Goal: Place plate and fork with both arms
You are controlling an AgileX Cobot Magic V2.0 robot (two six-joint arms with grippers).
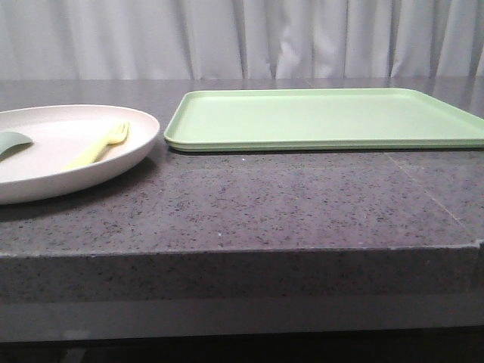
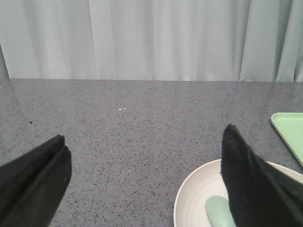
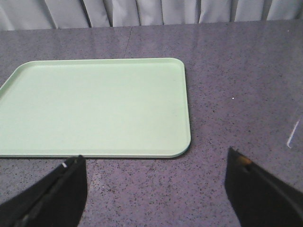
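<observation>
Resting on the speckled grey stone table, the plate is found just beside the short edge of the light-green tray, a narrow strip of bare stone being left between the two rims. The plate is cut off by the frame edge in the front view, so only part of its round, cream-coloured form is seen. Inside it the fork is laid flat – pale yellow, its tines turned toward the rim nearest the tray's far corner, its handle directed toward the plate's front rim. A dull grey-green rounded utensil piece is also held in the plate, on the side away from the tray; it is apart from the fork.

The plate is seen again in the left wrist view, where its rim is partly covered by one dark finger of the left gripper. The fingers are spread wide apart and nothing is held between them.

The right gripper is shown over the table beside the tray's long edge – its fingers likewise spread wide, with only bare stone between them. The tray's surface carries nothing. A pale pleated curtain is seen behind the table's far edge.
</observation>
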